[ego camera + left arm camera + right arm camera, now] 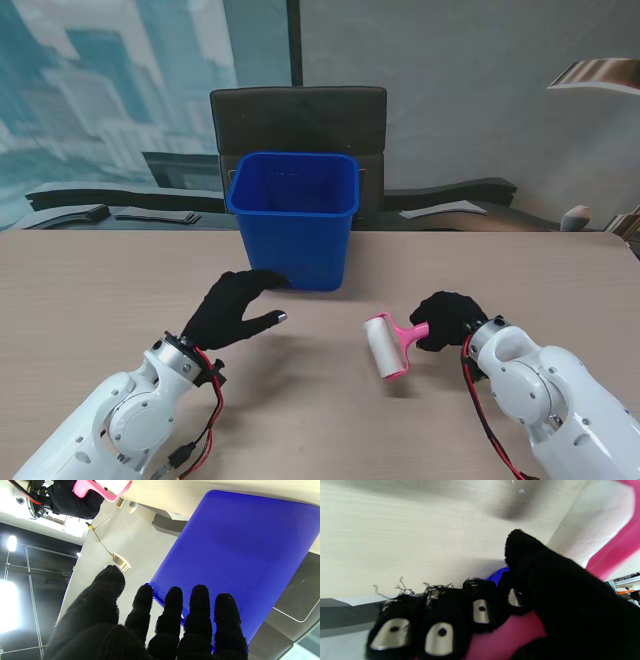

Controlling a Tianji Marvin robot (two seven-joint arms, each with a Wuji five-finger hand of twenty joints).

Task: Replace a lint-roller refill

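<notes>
A pink lint roller (391, 342) with a white refill roll (382, 347) is held just over the table, right of centre. My right hand (445, 318), in a black glove, is shut on its pink handle (505, 637); the white roll (592, 527) shows past the thumb in the right wrist view. My left hand (232, 307) is open, fingers spread, held above the table with its fingertips (200, 597) near the lower front of the blue bin (296, 216). The roller's pink frame (105, 491) also appears in the left wrist view.
The blue bin (232, 552) stands upright at the table's far middle; I cannot see its inside floor. A dark chair back (298, 118) is behind it. The wooden table (90, 300) stretches to both sides.
</notes>
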